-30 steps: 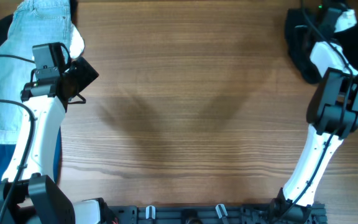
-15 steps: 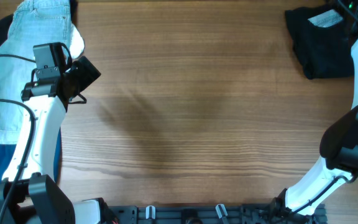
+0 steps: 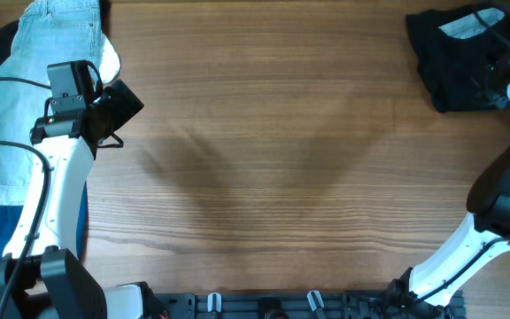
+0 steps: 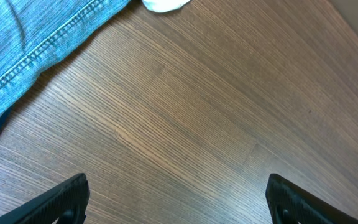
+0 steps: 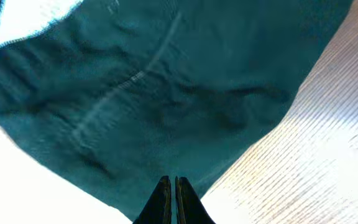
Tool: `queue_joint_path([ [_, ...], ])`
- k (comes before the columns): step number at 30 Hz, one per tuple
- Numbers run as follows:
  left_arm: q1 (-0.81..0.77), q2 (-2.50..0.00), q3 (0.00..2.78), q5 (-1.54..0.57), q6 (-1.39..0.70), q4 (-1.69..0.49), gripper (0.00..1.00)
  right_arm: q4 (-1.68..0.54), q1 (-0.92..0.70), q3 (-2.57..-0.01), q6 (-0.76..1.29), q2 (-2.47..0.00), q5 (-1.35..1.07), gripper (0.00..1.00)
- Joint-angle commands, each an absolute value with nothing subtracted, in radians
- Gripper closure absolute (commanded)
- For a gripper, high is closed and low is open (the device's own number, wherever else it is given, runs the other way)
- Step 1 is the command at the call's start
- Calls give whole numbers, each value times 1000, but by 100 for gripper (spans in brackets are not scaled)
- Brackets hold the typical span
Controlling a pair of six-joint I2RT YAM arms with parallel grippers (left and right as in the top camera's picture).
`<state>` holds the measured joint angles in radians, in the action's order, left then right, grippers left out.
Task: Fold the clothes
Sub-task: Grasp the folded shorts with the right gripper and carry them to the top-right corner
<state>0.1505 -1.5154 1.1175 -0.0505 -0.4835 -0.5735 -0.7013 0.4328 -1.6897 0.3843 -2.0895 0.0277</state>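
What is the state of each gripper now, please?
Left gripper: open, empty.
Right gripper: closed, nothing held, over the shorts.

We take this for a robotics lab bench, not a home: a wood-grain table (image 3: 264,133), a left arm (image 3: 60,168) and right arm (image 3: 507,190) mounted on a black rail (image 3: 282,306) at its near edge, and a loose cable (image 3: 16,81).

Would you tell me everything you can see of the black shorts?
The black shorts lie folded in a compact bundle at the far right corner of the table, soft matte fabric with wrinkles and a pale lining patch showing on top. The right gripper, fingers together, hovers close over them; contact is unclear.
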Motion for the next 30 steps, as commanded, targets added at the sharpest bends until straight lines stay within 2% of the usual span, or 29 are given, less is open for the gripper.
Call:
queue_joint_path([
  [1, 146, -1521, 1120, -62, -478, -577, 9, -585, 429, -1649, 389, -2175, -31, 96],
  [2, 146, -1521, 1120, -62, -478, -577, 9, -448, 426, -1642, 391, -2220, -110, 96],
  [7, 146, -1521, 1120, -62, -478, -577, 9, -178, 367, -1642, 397, -2349, -198, 95],
  [11, 146, -1521, 1120, -63, -479, -582, 9, 17, 302, -1642, 465, -2408, -91, 96],
  [14, 146, -1521, 1120, -62, -479, -585, 9, 94, 313, -1642, 472, -2415, -56, 96],
  [19, 146, -1521, 1120, -63, -479, -585, 9, 103, 315, -1642, 442, -2415, -131, 96],
  [24, 146, -1521, 1120, -62, -478, -585, 9, -40, 286, -1642, 417, -2415, -139, 96],
  [30, 146, -1521, 1120, -62, -478, -588, 9, -38, 223, -1642, 422, -2415, -140, 96],
])
